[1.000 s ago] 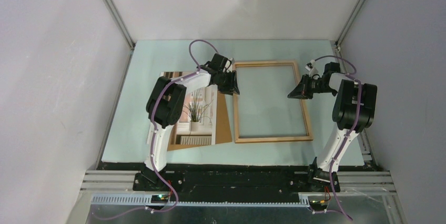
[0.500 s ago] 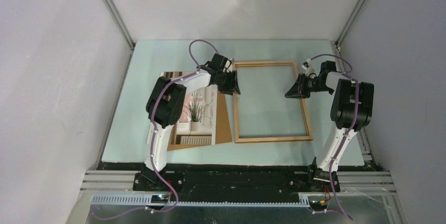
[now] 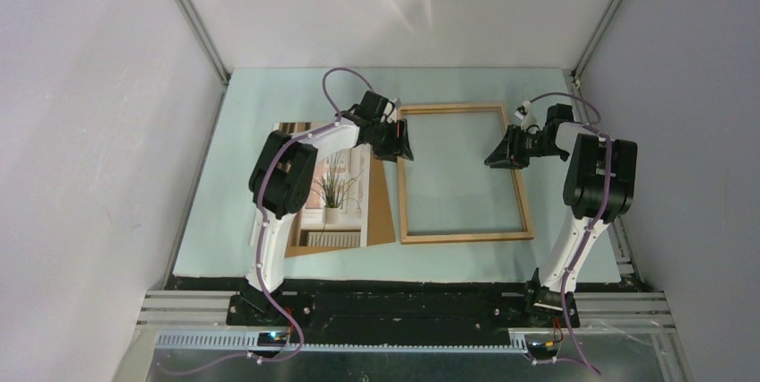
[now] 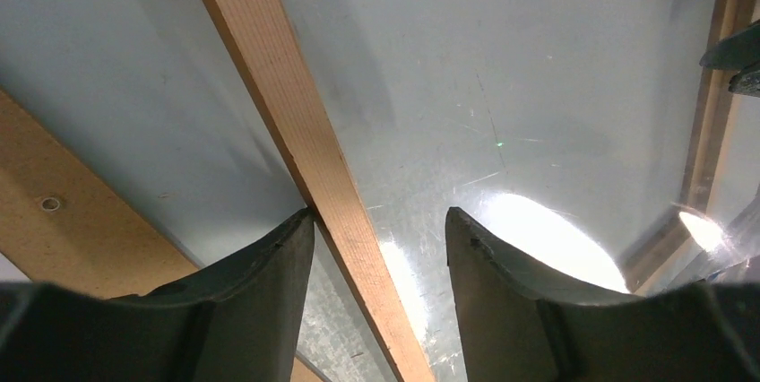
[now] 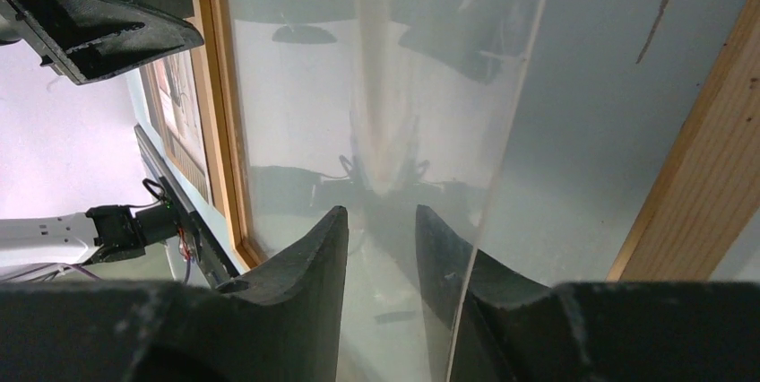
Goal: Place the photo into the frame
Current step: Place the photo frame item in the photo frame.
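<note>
Two sets of jaws are at the frame (image 3: 464, 237), one at each long rail. The frame lies flat at the middle of the counter (image 3: 269, 95), its long sides running near to far.

Left jaws: at the frame's left rail, towards its far end. They stand moderately open and straddle the rail. My wrist view shows one of the fingers (image 4: 255, 297) touching the rail's outer edge, while the other stands apart from it on the inner side. Nothing is clamped.

Right jaws: low over the far half of the frame's right rail, tips pointing left into the frame's opening. They are parted by a narrow gap only, and a clear sheet stands in that gap. A thin pale line (image 5: 515, 113) crosses in front of one finger. It is the edge of the sheet, but I cannot tell whether I touch it.

Photo (image 3: 339, 186): face up, just left of the frame and outside it. It rests on a brown board (image 3: 381, 212) that shows past its right and near edges. My left arm (image 3: 285, 176) hides part of the photo's left side. Neither set of jaws touches the photo.
</note>
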`<state>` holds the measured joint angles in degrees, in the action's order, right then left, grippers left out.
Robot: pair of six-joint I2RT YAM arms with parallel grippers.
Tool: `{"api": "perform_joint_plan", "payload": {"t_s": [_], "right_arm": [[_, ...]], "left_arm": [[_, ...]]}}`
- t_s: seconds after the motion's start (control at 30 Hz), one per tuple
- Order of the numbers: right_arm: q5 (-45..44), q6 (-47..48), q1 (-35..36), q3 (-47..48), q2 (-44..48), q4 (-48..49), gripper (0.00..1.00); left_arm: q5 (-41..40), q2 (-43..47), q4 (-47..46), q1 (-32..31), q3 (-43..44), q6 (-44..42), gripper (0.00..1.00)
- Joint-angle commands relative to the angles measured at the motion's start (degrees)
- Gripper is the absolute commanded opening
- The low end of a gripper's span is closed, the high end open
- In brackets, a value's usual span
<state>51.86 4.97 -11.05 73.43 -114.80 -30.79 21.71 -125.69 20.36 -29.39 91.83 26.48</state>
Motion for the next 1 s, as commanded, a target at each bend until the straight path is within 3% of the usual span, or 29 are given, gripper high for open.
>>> {"api": "perform_joint_plan", "payload": {"t_s": [0.0,0.33,0.77,0.97], "right_arm": [[2.3,1.5,-0.4,2.0,-1.0,0.2,0.39],[6.3,1.9,-1.7,2.0,-2.4,0.8,0.36],[0.8,0.1,-0.8,2.3,-2.2,2.9,0.51],[-2.4,-0.1,-0.7,2.9,-1.7,2.2,0.55]], "left_arm": [[1.1,0.6,-0.4,-1.3,-1.2,0.3,0.61],[0.3,1.3,-0.4,-1.2,-1.7,-0.2,0.63],[0.4,1.5,-0.3,-1.1,-1.5,-0.1,0.64],[-1.2,2.5,0.1,-1.1,-1.6,-0.6,0.74]]}}
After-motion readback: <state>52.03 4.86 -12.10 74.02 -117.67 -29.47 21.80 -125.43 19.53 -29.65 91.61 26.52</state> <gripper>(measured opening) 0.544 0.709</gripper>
